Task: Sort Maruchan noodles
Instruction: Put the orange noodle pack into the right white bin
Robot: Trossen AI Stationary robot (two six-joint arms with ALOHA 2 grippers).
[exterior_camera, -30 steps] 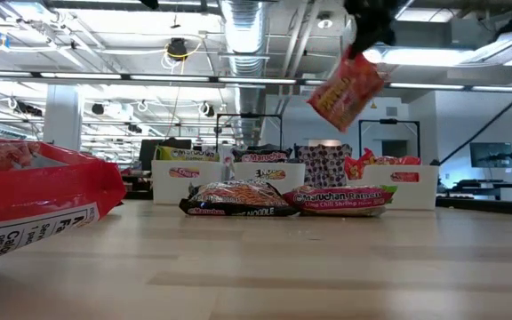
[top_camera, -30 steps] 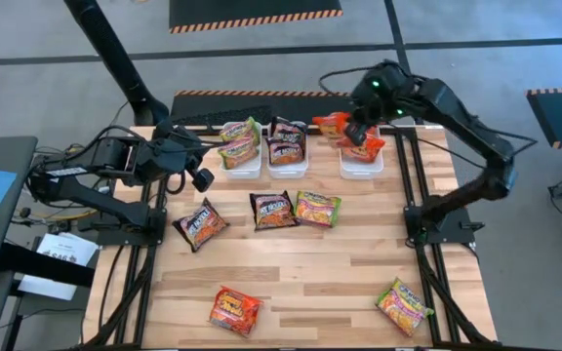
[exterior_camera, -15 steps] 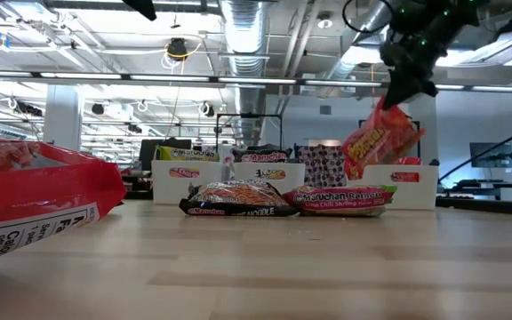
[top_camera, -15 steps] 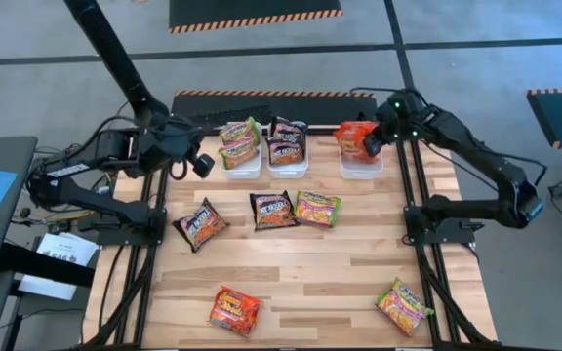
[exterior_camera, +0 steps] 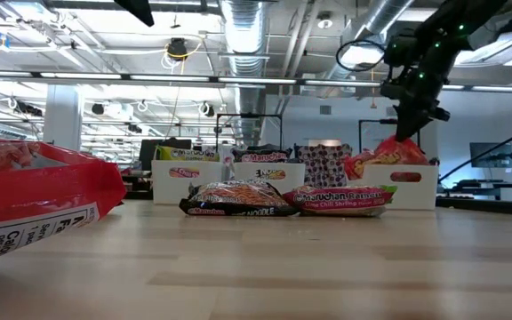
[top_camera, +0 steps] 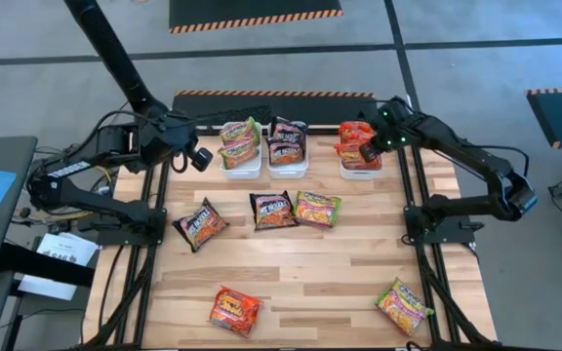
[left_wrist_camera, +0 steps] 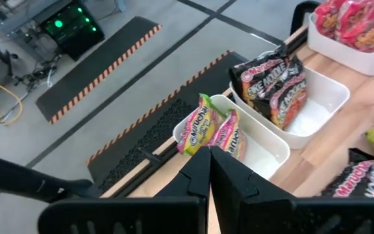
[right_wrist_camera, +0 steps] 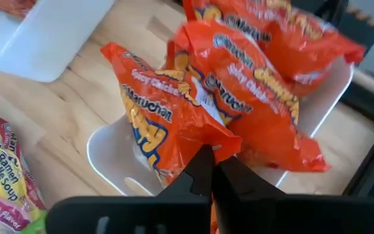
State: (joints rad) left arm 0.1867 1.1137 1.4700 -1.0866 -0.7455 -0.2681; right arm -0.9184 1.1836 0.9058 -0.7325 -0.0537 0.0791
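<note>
Red packet going into the right-hand tray, release is the step you're on

The red noodle packet [right_wrist_camera: 174, 123] sits in the right white tray [top_camera: 361, 168] at the back of the counter [top_camera: 301, 268] on top of other reds, and your right tool [right_wrist_camera: 214, 170] is nearly closed, pinching its corner. My guess is the next move is to open up and lift straight out without dragging it along. The left tool [left_wrist_camera: 209, 170] is fully closed on nothing, hovering by the left tray [left_wrist_camera: 265, 146] with the green-yellow packets [left_wrist_camera: 210, 130]; the dark ones are in the middle tray [left_wrist_camera: 320, 104]. Five packets are loose on the counter. You can read "Maruchan" and "Spicy Chicken" on the reds, and "Lime Chili Shrimp" on a loose green packet [exterior_camera: 345, 199].
</note>
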